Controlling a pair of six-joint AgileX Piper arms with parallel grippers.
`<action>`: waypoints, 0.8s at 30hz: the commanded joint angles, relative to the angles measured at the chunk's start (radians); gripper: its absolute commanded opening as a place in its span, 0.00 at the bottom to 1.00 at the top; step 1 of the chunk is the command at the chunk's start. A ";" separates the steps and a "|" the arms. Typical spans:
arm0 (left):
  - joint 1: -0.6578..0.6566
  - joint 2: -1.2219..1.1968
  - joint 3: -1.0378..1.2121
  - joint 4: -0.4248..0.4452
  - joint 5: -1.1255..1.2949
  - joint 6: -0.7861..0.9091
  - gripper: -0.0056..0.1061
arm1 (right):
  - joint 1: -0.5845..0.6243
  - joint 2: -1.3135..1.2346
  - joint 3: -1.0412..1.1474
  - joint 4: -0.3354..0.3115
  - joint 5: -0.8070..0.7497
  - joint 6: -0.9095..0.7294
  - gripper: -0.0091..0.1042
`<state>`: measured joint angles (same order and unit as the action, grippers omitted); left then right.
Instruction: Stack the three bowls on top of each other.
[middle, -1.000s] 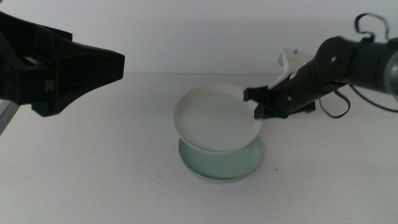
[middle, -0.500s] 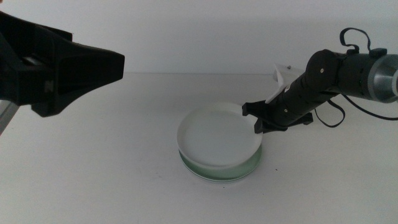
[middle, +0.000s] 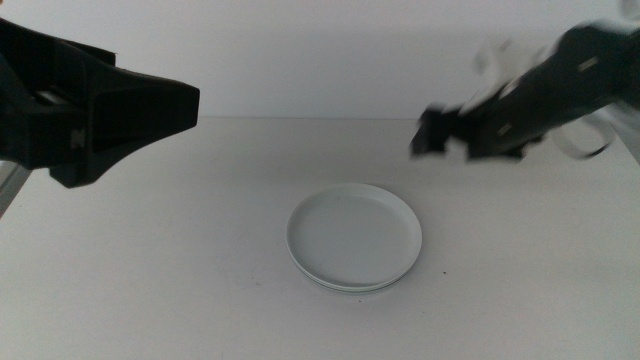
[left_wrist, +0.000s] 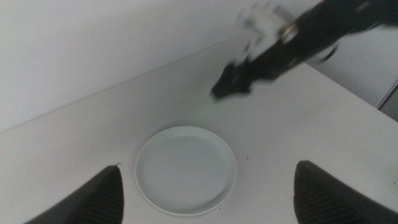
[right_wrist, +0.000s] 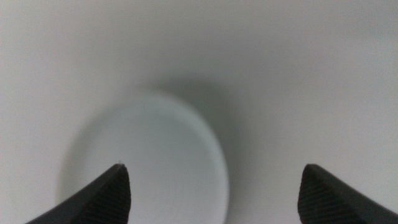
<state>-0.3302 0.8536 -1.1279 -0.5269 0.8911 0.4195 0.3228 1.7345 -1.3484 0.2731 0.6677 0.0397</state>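
A white bowl (middle: 353, 232) lies on top of the stack at the middle of the table, and a pale green rim (middle: 347, 288) shows just under its near edge. Anything lower in the stack is hidden. My right gripper (middle: 425, 143) hangs blurred above and behind the stack's right side, open and holding nothing; it also appears in the left wrist view (left_wrist: 227, 87). The right wrist view looks down on the white bowl (right_wrist: 149, 162) between its wide jaws (right_wrist: 214, 167). My left gripper (middle: 150, 105) waits high at the left, open, with the bowl (left_wrist: 186, 168) far below.
The stack sits on a plain white table (middle: 150, 260) with a white wall behind its far edge. A pale piece and dark cables (middle: 590, 140) are part of the right arm at the back right.
The right gripper lowered the white bowl onto the green one, let go, and rose up and back to the right. The left arm has not moved.
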 joint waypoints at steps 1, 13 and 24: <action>0.001 -0.003 -0.001 -0.004 -0.013 0.002 0.89 | -0.040 -0.117 0.002 -0.043 0.004 -0.012 0.85; 0.001 -0.003 -0.001 -0.004 -0.013 0.002 0.89 | -0.095 -0.750 0.329 -0.299 -0.010 0.212 0.85; 0.001 -0.049 0.029 0.120 -0.119 0.002 0.89 | -0.095 -0.931 0.430 -0.412 -0.063 0.330 0.85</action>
<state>-0.3302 0.8259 -1.1087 -0.4306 0.8252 0.4195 0.2360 0.8119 -0.9240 -0.1356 0.6187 0.3554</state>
